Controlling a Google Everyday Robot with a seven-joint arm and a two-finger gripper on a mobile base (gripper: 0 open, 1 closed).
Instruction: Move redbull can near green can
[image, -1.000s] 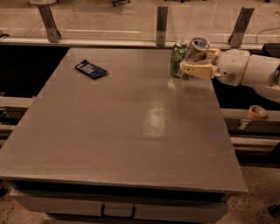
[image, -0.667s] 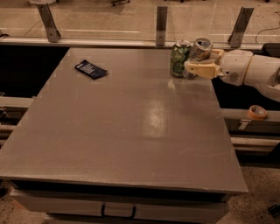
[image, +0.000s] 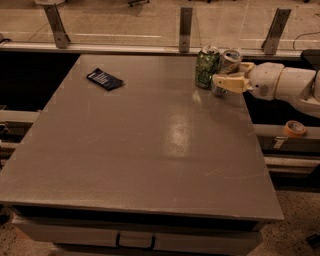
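The green can (image: 206, 67) stands upright near the table's far right edge. The redbull can (image: 229, 59), slim and silver with a shiny top, leans a little just to the right of the green can, almost touching it. My gripper (image: 226, 75) reaches in from the right on a white arm (image: 285, 82) and is opening around the redbull can. One pale finger (image: 227, 83) crosses the can's middle, and its base shows below, resting on the table.
A dark flat phone-like object (image: 104, 79) lies at the table's far left. A railing with metal posts (image: 185, 22) runs behind the grey table (image: 150, 150). A roll of tape (image: 294, 128) sits on a ledge to the right.
The gripper with the redbull can has sunk slightly and edged to the right; the green can has not moved.
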